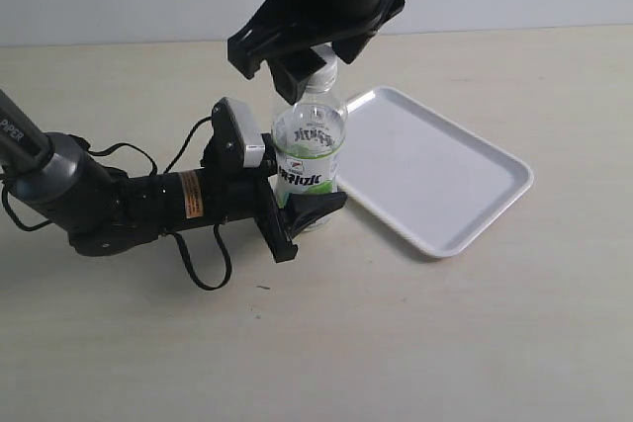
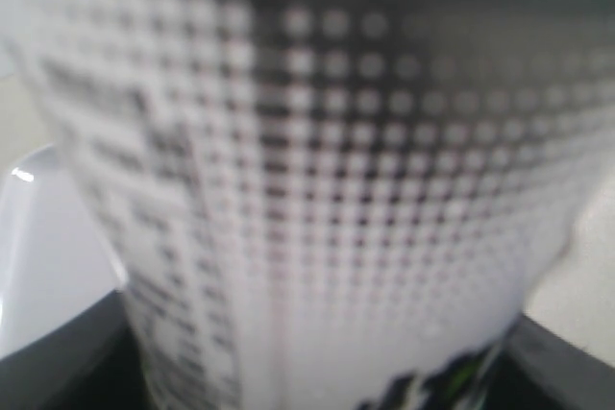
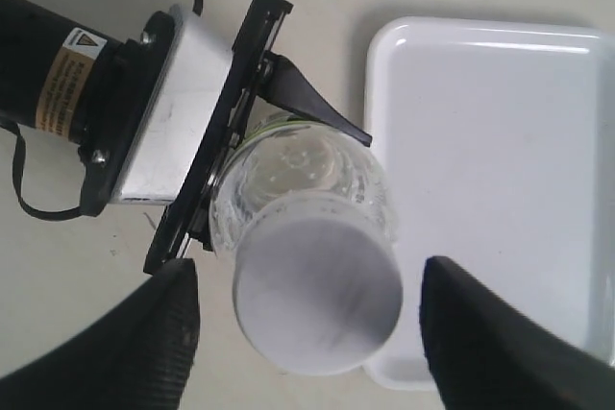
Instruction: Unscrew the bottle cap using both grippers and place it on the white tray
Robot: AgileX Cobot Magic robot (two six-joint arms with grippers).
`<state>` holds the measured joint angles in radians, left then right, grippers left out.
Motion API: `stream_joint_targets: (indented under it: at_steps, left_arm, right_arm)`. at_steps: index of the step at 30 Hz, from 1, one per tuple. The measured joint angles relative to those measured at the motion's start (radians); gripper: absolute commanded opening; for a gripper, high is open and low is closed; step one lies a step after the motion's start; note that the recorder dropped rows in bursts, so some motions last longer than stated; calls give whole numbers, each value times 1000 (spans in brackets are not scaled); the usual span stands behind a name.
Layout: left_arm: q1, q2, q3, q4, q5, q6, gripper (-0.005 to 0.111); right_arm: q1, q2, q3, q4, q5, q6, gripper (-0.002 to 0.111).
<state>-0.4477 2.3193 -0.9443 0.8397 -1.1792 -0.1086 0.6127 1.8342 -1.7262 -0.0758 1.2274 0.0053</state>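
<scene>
- A small clear bottle (image 1: 309,150) stands upright on a pale tabletop (image 1: 445,343). Its white-and-green label (image 1: 305,173) carries black characters.
- The left pincer (image 1: 312,222) is clenched on the bottle's lower body, at label height. One black finger presses each side. Its arm lies low along the tabletop, on the side of the bottle away from the tray.
- In the left wrist view, the blurred label fills nearly the whole picture.
- The white bottle cap (image 3: 317,302) sits on the bottle's neck.
- The right pincer (image 3: 307,280) hangs directly above the bottle, released. Its two dark fingers (image 3: 144,343) straddle the cap, with a clear gap on each side.
- The exterior view does not show plainly how far the fingers reach down past the cap.
- The white tray (image 1: 465,195) lies flat on the tabletop just beside the bottle, with nothing on it. Whether its near edge touches the bottle cannot be told.
</scene>
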Motion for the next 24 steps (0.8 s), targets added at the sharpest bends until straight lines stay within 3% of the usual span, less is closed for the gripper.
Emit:
stream_joint_targets:
  at_steps: [7, 12, 20, 24]
  left_arm:
    - [0, 0, 0, 0, 0, 0, 2]
    - [0, 0, 0, 0, 0, 0, 2]
    - [0, 0, 0, 0, 0, 0, 2]
    - [0, 0, 0, 0, 0, 0, 2]
  right_arm:
    - [0, 0, 0, 0, 0, 6, 63]
    - [0, 0, 0, 0, 0, 15, 54]
    - [0, 0, 0, 0, 0, 42, 53]
    - [0, 0, 0, -2, 0, 63, 32]
